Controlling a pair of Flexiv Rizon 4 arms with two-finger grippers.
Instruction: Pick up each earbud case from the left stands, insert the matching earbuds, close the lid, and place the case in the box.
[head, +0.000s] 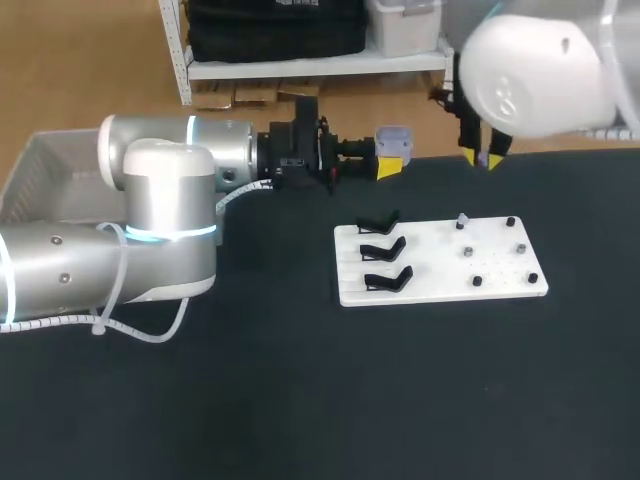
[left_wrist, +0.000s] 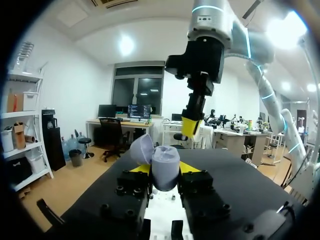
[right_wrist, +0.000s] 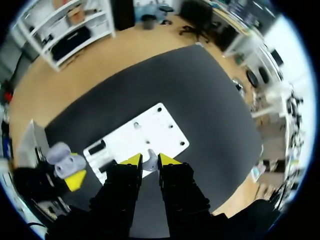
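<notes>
My left gripper (head: 388, 163) is shut on a lavender earbud case (head: 393, 138) and holds it in the air above the table's far edge. In the left wrist view the case (left_wrist: 165, 169) sits between the yellow tips with its lid (left_wrist: 142, 148) swung open. My right gripper (head: 486, 156) hangs a little to the right of it, shut on a small lavender earbud (right_wrist: 148, 162); it also shows above the case (left_wrist: 189, 128). On the white board (head: 440, 285) stand three black stands (head: 386, 252), all bare, and another earbud (head: 462, 220) rests on a peg.
Several small dark pegs (head: 520, 248) dot the board's right half. A grey box (head: 35, 165) stands at the table's far left, behind my left arm. Black table (head: 320, 400) lies open in front of the board.
</notes>
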